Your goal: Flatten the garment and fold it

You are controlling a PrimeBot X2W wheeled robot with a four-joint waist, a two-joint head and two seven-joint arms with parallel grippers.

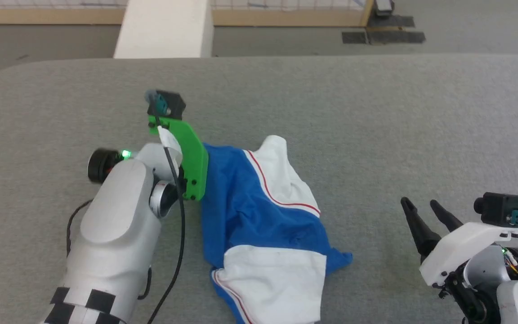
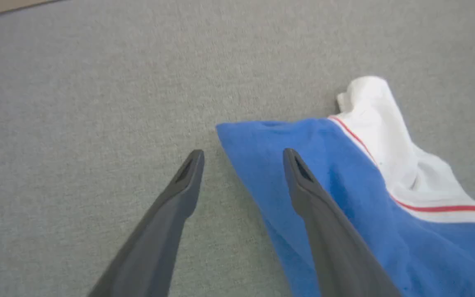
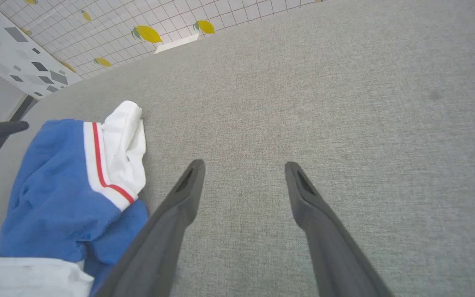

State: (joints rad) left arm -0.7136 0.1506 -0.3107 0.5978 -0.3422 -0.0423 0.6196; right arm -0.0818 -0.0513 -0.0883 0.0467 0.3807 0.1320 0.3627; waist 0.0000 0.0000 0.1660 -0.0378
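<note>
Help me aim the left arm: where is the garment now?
In the head view the garment lies crumpled low-centre on the grey surface, beside the left gripper and well left of the right gripper.

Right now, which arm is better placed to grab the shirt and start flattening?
Left. The left pincer, open, straddles the blue edge of the garment, one finger over cloth. The right pincer, also open, hovers apart over the grey surface.

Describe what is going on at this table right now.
A two-armed robot is tackling a crumpled blue-and-white shirt on a grey table. Its left gripper, open, is poised at the shirt's blue edge, gripping nothing yet. The right gripper, also open, sits off to the side, clear of the cloth. The shirt is neither flattened nor folded.
</note>
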